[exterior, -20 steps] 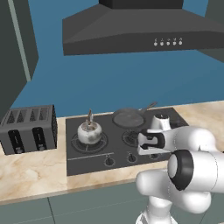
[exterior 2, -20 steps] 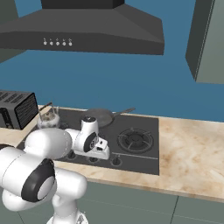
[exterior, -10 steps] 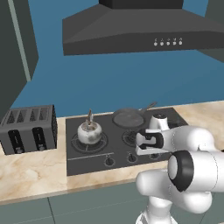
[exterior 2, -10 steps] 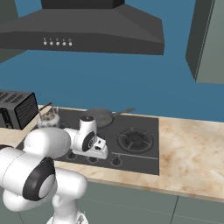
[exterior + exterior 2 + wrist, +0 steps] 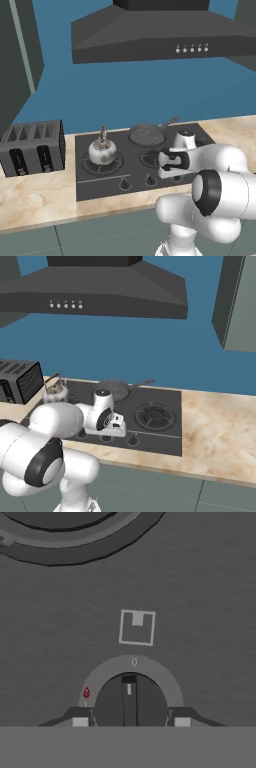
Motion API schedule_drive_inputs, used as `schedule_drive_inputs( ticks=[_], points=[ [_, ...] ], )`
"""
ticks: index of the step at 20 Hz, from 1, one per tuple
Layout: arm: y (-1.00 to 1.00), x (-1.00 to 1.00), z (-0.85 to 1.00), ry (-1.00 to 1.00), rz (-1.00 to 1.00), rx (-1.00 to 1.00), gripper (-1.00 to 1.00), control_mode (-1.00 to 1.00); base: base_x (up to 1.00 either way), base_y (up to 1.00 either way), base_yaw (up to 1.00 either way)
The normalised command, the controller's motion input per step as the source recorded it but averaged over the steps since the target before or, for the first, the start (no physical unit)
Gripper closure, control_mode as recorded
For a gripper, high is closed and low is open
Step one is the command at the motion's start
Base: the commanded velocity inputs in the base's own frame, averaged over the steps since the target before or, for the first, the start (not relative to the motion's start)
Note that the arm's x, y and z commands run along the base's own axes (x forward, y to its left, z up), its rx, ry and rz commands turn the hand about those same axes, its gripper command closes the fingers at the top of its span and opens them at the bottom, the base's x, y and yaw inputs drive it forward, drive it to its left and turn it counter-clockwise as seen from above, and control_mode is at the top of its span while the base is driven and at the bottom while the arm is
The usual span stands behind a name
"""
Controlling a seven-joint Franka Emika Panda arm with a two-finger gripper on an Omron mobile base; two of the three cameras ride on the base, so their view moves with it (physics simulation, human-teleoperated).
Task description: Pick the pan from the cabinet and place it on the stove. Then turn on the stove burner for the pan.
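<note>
The dark round pan (image 5: 147,134) (image 5: 114,388) sits on a back burner of the black stove (image 5: 100,186) (image 5: 170,442), its thin handle pointing back right. My gripper (image 5: 167,174) (image 5: 118,433) (image 5: 131,722) reaches down at the stove's front row of knobs. In the hand view both fingertips (image 5: 80,722) press the sides of one round knob (image 5: 130,704). The knob's pointer stands at the 0 mark, and a red flame sign lies to its left. A grey-green wall cabinet (image 5: 15,60) hangs at the upper left.
A silver kettle (image 5: 102,151) (image 5: 55,392) stands on the stove's left burner. A black toaster (image 5: 32,147) (image 5: 20,381) is on the counter beside the stove. The dark range hood (image 5: 160,40) hangs overhead. Another wall cabinet (image 5: 240,301) is at the right.
</note>
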Motion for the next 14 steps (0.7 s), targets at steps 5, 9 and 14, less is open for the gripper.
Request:
schedule_drive_inputs(
  ticks=[5,9,14],
  points=[
    [0.00,-0.38,-0.53,-0.07,0.30,-0.03,1.00,-1.00,0.00,0.00,0.00],
    [0.01,-0.48,-0.59,-0.04,0.30,-0.02,1.00,-1.00,0.00,0.00,0.00],
    [0.06,-0.45,-0.60,-0.09,0.29,-0.02,1.00,-1.00,0.00,0.00,0.00]
  ],
)
